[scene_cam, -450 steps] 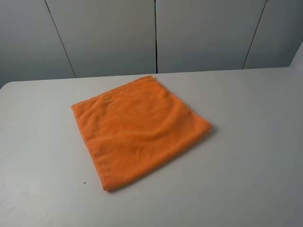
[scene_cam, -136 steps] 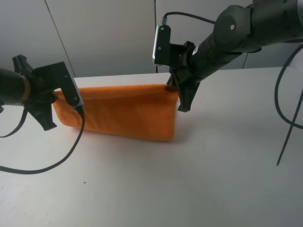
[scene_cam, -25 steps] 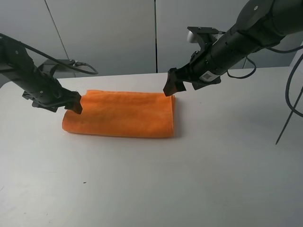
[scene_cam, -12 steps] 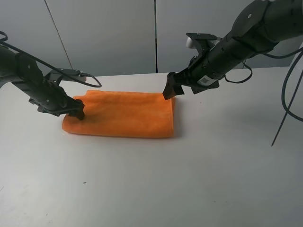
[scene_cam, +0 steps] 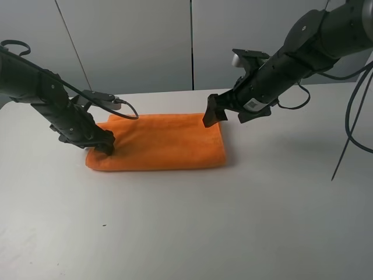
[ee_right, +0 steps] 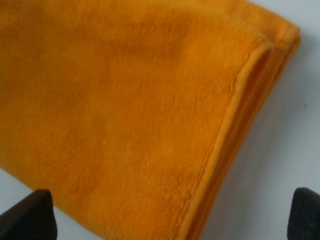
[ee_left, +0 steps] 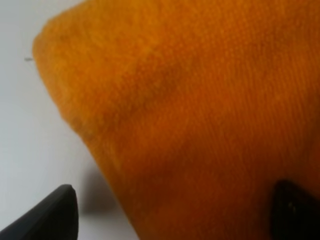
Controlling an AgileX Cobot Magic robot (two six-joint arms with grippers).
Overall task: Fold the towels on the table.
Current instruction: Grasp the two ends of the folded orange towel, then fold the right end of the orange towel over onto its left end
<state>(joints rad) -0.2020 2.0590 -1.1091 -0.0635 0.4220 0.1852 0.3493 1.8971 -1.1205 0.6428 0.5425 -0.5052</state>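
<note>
White table [scene_cam: 262, 221] — folded orange towel [scene_cam: 160, 143] flat upon it

folded towel [scene_cam: 163, 143] | left claw [scene_cam: 106, 146] at end | right claw [scene_cam: 211, 115] at corner

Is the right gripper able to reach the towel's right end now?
Probably yes: the right gripper hangs open just above the orange towel's far right corner, with nothing between them; the left gripper is at the other end.

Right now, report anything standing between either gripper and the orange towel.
Nothing visible does. The left gripper sits at the left end of the towel, and the right gripper hangs over its far right corner. Both are open.
</note>
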